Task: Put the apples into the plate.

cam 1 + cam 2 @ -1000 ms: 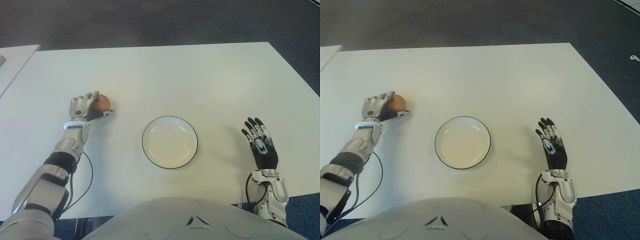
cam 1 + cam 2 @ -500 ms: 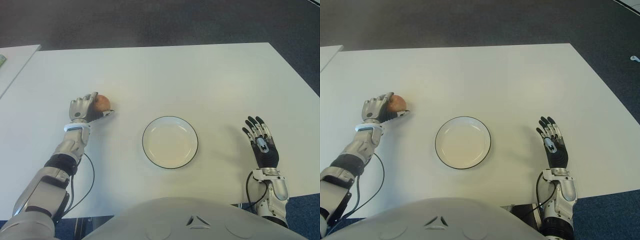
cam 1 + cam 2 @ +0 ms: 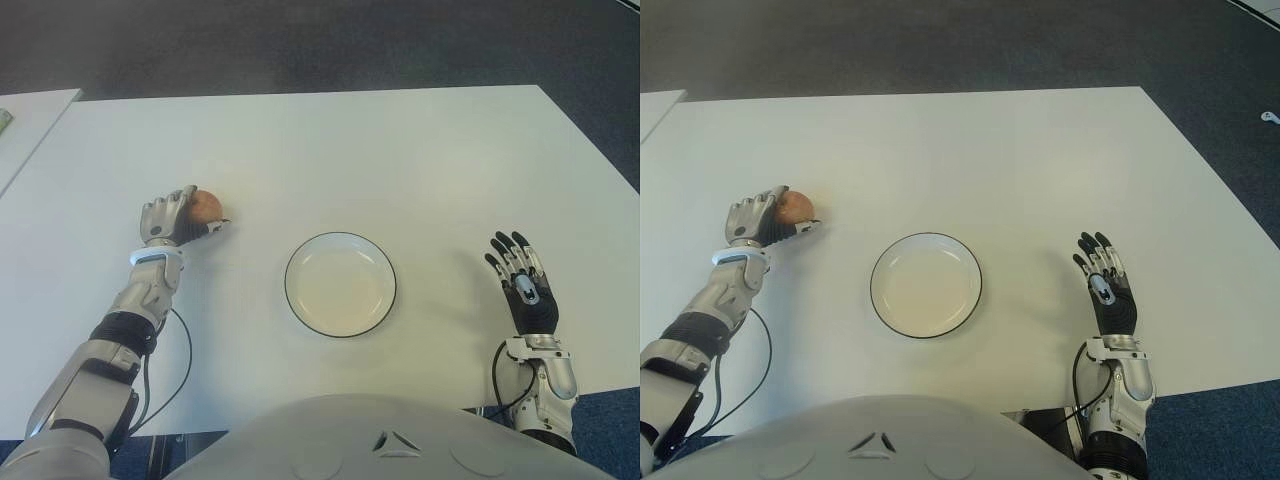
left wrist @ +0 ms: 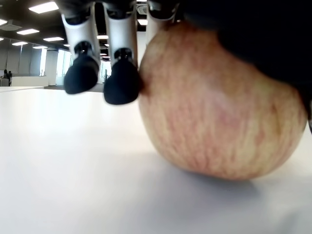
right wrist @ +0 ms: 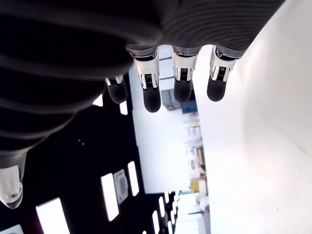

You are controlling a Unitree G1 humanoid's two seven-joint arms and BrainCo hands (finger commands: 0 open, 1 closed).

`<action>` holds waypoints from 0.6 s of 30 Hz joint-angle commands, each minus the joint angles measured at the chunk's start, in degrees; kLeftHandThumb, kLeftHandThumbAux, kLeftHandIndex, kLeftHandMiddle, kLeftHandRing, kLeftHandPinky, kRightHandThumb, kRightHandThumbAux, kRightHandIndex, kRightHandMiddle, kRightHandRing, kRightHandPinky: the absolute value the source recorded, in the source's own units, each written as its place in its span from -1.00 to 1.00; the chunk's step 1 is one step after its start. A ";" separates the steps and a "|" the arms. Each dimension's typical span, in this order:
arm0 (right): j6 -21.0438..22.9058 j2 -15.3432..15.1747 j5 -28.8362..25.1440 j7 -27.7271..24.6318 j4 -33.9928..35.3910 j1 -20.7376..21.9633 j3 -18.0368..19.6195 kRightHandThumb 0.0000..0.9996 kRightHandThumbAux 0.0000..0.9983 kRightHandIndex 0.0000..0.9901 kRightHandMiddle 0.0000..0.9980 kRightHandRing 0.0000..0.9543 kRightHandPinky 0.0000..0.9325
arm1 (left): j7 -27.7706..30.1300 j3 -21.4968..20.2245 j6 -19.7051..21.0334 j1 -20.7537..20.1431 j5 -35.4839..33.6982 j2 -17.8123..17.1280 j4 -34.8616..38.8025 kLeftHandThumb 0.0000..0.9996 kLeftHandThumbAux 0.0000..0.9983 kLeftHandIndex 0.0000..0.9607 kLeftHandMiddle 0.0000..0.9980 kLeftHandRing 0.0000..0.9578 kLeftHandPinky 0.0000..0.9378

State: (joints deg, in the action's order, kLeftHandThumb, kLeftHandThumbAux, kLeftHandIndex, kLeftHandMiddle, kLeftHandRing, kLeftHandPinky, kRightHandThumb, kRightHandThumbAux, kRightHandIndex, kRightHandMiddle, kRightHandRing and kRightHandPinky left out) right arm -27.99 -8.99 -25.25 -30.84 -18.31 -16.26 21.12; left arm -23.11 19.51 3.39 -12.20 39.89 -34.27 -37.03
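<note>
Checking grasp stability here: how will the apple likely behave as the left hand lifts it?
The apple is round and sits on the table, so it would probably roll if released. Its smooth skin may slip, with left hand fingertips only partly wrapped around.

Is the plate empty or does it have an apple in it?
Empty. The plate shows only its bare white inside; the apple sits on the table, gripped by the left hand.
</note>
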 commanded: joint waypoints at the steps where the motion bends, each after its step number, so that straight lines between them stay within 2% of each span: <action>1: 2.27 2.13 -0.67 -0.19 -4.11 -1.64 -0.56 -0.71 0.00 -0.96 -0.72 -0.84 -1.00 | 7.12 2.73 1.55 5.12 -0.28 2.15 -0.78 0.42 0.41 -0.08 0.58 0.60 0.60; 8: 1.80 2.23 -0.58 -0.50 -4.36 -1.57 -0.50 -0.71 -0.01 -0.96 -0.73 -0.85 -1.00 | 7.47 1.97 3.44 5.95 -0.78 2.60 1.21 0.43 0.41 -0.08 0.56 0.56 0.58; 18: 2.32 2.26 -0.07 0.15 -4.18 -1.66 -0.83 -0.70 0.00 -0.96 -0.75 -0.87 -1.00 | 2.75 -0.85 0.89 6.89 -2.86 4.52 1.12 0.44 0.40 -0.08 0.50 0.51 0.49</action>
State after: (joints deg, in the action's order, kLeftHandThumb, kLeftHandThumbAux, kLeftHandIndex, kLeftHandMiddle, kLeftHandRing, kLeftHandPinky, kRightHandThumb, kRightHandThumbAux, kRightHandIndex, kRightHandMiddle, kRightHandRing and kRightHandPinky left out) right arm -28.45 -8.90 -25.70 -31.31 -18.67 -15.92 21.33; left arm -22.58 16.77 5.16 -9.78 38.07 -32.66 -33.31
